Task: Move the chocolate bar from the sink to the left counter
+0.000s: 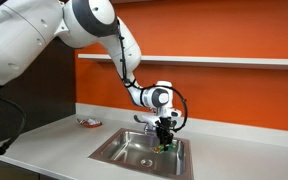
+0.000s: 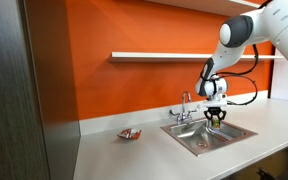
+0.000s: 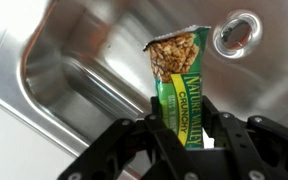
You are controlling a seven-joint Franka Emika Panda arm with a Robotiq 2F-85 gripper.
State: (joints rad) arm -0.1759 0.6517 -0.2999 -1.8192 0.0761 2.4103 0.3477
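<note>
The black pincer [image 3: 184, 128] is pinched tight on one end of the small green granola bar packet [image 3: 177, 70], holding it up over the shiny steel sink [image 3: 74, 60] so it can be carried to the smooth light-grey left counter [image 1: 44, 140].

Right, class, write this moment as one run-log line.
gripper: shut on granola bar | granola bar: green packet, over sink | left counter: bar not yet there | next: probably carry across
</note>
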